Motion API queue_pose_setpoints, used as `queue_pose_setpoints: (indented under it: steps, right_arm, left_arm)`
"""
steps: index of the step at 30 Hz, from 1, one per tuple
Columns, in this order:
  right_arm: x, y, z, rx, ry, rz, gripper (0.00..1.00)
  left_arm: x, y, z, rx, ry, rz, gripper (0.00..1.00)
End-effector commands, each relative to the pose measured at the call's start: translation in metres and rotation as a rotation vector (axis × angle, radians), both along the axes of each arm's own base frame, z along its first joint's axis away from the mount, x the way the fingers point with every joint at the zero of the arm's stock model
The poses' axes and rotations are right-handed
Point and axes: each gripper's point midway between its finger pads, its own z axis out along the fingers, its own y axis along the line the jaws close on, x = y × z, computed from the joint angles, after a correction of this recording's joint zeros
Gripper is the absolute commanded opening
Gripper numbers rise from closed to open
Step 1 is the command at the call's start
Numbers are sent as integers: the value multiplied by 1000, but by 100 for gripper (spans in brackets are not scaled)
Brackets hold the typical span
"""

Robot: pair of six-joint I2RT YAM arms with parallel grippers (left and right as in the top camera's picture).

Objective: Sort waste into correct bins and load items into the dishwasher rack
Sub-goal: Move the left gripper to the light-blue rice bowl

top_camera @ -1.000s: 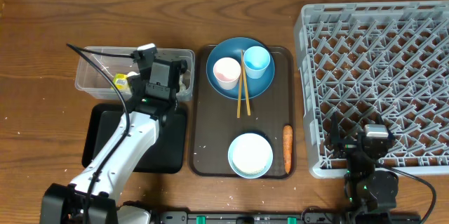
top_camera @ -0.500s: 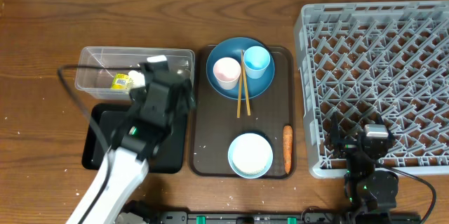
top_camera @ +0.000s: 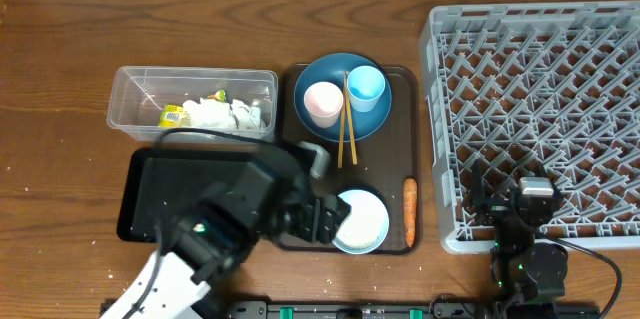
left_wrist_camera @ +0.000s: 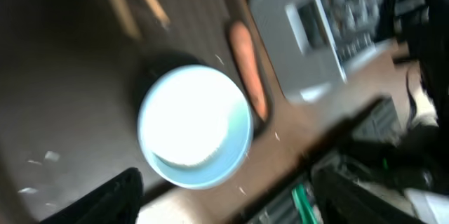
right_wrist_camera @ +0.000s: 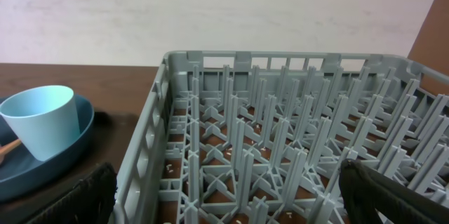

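Note:
The clear tub (top_camera: 135, 87) holds the yellow-green wrapper (top_camera: 176, 115) and the white tissue (top_camera: 226, 114). The black tray (top_camera: 170, 194) lies in front of it. The blue plate (top_camera: 318, 67) carries the pink-lined cup (top_camera: 323, 102), the light blue cup (top_camera: 366, 86) and the chopsticks (top_camera: 348, 139). My left gripper (top_camera: 322, 221) is open and empty, just left of the white bowl (top_camera: 362, 221). The bowl (left_wrist_camera: 195, 126) and the carrot (left_wrist_camera: 249, 69) show beyond its fingers (left_wrist_camera: 224, 206). My right gripper (right_wrist_camera: 231, 206) is open over the front edge of the rack (right_wrist_camera: 280, 140).
The brown serving tray (top_camera: 300, 174) holds the plate, the bowl and the carrot (top_camera: 409, 211). The grey rack (top_camera: 545, 89) fills the right side. The bare brown table shows under the rack's lattice. The left wrist view is blurred.
My left arm has swung from over the clear tub to the right and forward, ending beside the white bowl. The tissue now lies uncovered in the tub. The right arm has not moved.

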Motion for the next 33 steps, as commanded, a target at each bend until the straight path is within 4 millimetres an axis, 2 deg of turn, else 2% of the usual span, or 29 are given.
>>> queue_pose_setpoints:
  steps: [1, 4, 9, 12, 15, 19, 21, 25, 32, 33]
  right_arm:
    - [0, -2, -1, -5, 4, -11, 99]
    - [0, -2, -1, -5, 4, -11, 99]
    - [0, -2, -1, -5, 4, -11, 99]
    - [0, -2, -1, -5, 4, -11, 99]
    - [0, -2, -1, -5, 4, -11, 99]
    - [0, -2, -1, -5, 4, -11, 99]
    - [0, -2, -1, -5, 4, -11, 99]
    - [0, -2, -1, -5, 4, -11, 99]
    - [0, -2, -1, -5, 4, -11, 99]
    - [0, -2, -1, -5, 4, -10, 99]
  left_arm:
    - [-9, -19, -4, 9, 45, -24, 74]
    - [-11, -33, -19, 56, 50, -30, 70]
    - [-24, -69, -42, 75, 70, -122, 50]
    - [-33, -84, -58, 99, 83, -170, 49]
    - [-39, -89, -77, 152, 95, -189, 49]
    - [-35, -78, -100, 265, 87, -145, 49]
    - [-25, -58, -109, 369, 45, -90, 49]
    - [-11, -29, -114, 508, -26, -19, 49]
    - [-10, -22, -116, 540, -33, -10, 49]
    - [-9, -21, -116, 545, -38, -6, 45]
